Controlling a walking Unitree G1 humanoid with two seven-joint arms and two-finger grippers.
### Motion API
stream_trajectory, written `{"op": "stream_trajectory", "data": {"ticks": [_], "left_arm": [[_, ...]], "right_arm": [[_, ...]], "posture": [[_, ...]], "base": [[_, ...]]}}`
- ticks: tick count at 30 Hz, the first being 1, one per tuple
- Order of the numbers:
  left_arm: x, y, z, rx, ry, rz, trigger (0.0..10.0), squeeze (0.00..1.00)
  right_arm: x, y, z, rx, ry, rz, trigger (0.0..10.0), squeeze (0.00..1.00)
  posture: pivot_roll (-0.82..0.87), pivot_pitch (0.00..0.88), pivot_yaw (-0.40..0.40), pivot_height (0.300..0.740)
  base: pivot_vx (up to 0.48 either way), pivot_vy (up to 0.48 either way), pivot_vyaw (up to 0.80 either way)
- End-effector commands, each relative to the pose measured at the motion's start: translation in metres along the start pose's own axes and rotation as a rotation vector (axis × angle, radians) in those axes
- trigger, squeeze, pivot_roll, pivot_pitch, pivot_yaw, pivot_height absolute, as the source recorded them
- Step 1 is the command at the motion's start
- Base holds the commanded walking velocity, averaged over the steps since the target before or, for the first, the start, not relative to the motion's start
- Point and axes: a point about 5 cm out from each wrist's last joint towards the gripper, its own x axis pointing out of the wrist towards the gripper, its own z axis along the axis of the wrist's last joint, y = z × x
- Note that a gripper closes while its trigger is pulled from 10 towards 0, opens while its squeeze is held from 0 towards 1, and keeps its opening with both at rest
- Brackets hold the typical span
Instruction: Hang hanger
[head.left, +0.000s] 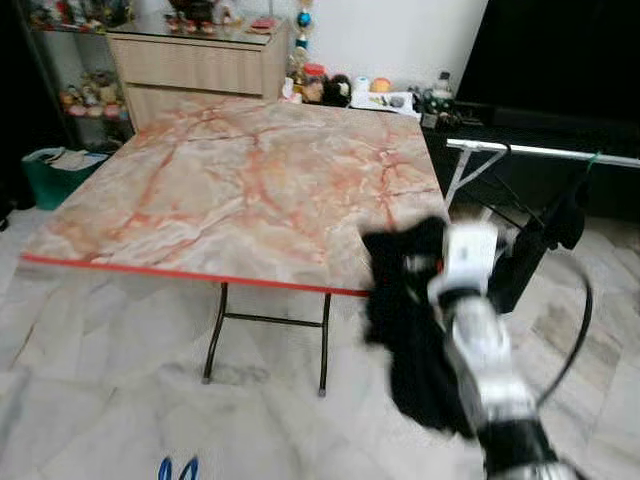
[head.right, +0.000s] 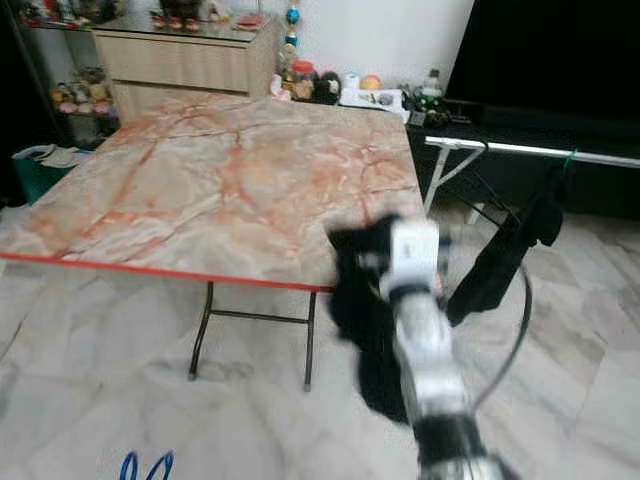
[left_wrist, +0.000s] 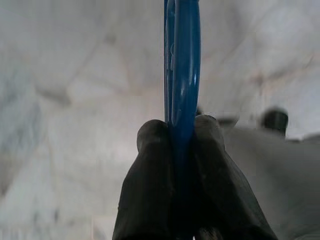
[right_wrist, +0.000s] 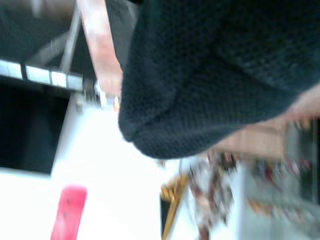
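A blue hanger (left_wrist: 183, 60) stands edge-on between the two black fingers (left_wrist: 152, 165) of my left gripper (left_wrist: 181, 131), which is shut on it low at my left; its blue tips (head.left: 177, 468) show over the floor. My right gripper (head.left: 415, 262) is raised by the marble table's (head.left: 240, 180) front right corner, shut on a black knit garment (head.left: 405, 340) that hangs bunched from it and covers its fingers. The same cloth (right_wrist: 215, 65) sits close before the right wrist camera. A white rail (head.left: 545, 151) runs at the right.
A dark cloth (head.left: 530, 255) hangs from the white rail, whose legs stand right of the table. A wooden cabinet (head.left: 195, 65) and small items line the back wall. A green bin (head.left: 50, 175) sits far left. Pale marble floor (head.left: 110, 380) lies in front.
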Motion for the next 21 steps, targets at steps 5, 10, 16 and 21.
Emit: {"op": "stream_trajectory", "data": {"ticks": [5,10,16,21], "left_arm": [[-0.001,-0.005,-0.011,-0.007,0.035,-0.015,10.0,0.0],[-0.001,-0.005,-0.012,-0.006,0.035,-0.013,10.0,0.0],[-0.001,-0.007,-0.012,-0.008,0.035,-0.014,10.0,0.0],[-0.001,-0.007,-0.013,-0.01,0.033,-0.008,10.0,0.0]], "right_arm": [[0.033,0.001,0.045,0.007,-0.159,0.049,10.0,0.0],[0.056,0.001,0.074,0.005,-0.232,0.06,10.0,0.0],[0.068,0.0,0.08,-0.029,-0.213,0.066,10.0,0.0],[0.066,-0.002,0.043,-0.046,0.001,0.052,10.0,0.0]], "posture": [[0.11,0.0,-0.045,0.74],[0.11,0.0,-0.044,0.74],[0.11,0.0,-0.052,0.74],[0.11,0.0,-0.06,0.74]], "base": [[0.48,0.0,0.0],[0.48,0.0,0.0],[0.48,0.0,0.0],[0.339,0.0,0.0]]}}
